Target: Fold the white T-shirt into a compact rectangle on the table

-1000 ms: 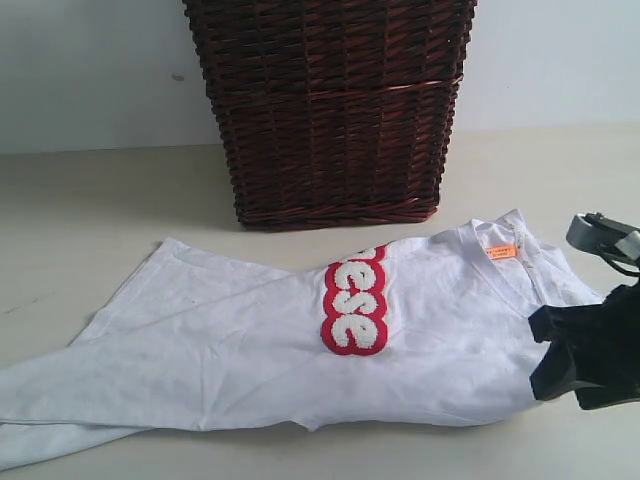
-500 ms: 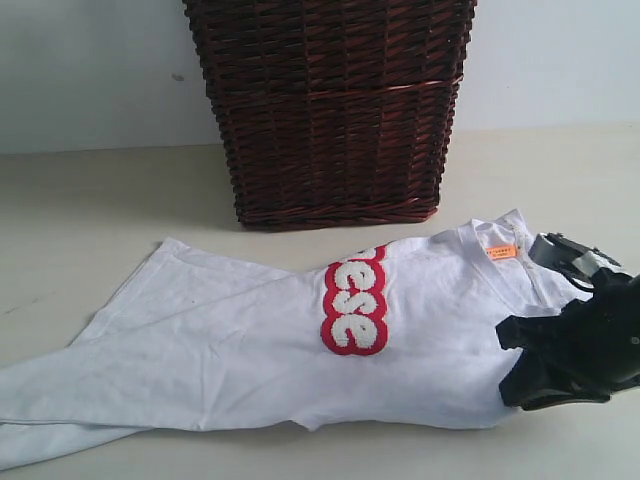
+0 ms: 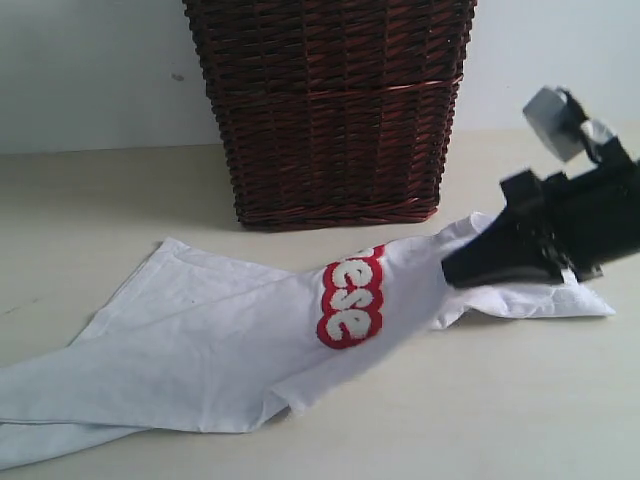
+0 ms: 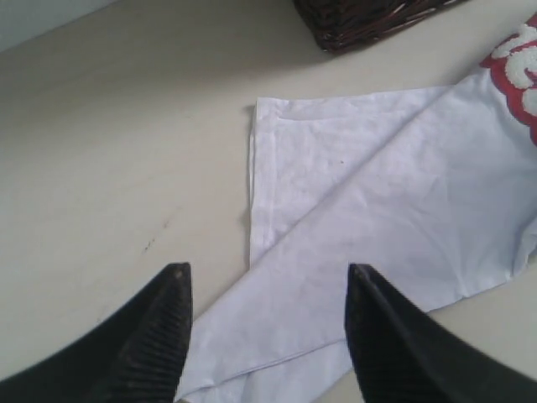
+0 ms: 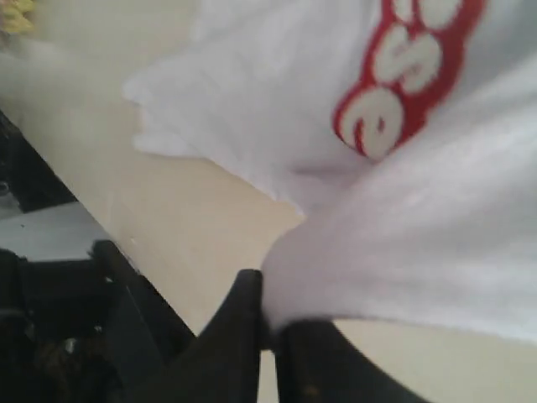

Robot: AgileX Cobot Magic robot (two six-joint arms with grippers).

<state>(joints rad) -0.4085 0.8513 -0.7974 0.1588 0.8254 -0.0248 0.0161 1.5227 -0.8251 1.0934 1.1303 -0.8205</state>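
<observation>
Pinching the neck end of the white T-shirt (image 3: pixel 230 350), the right jaws are pressed together on cloth and hold it raised off the counter (image 3: pixel 80 200). The rest lies flat, logo up, in front of a dark wicker basket (image 3: pixel 330 110). Left jaws hang spread over the hem end, holding nothing. Looks like an early fold only starting, most folds left. Counter's smooth, cream, w/ a pale wall (image 3: pixel 90 70) behind.
</observation>
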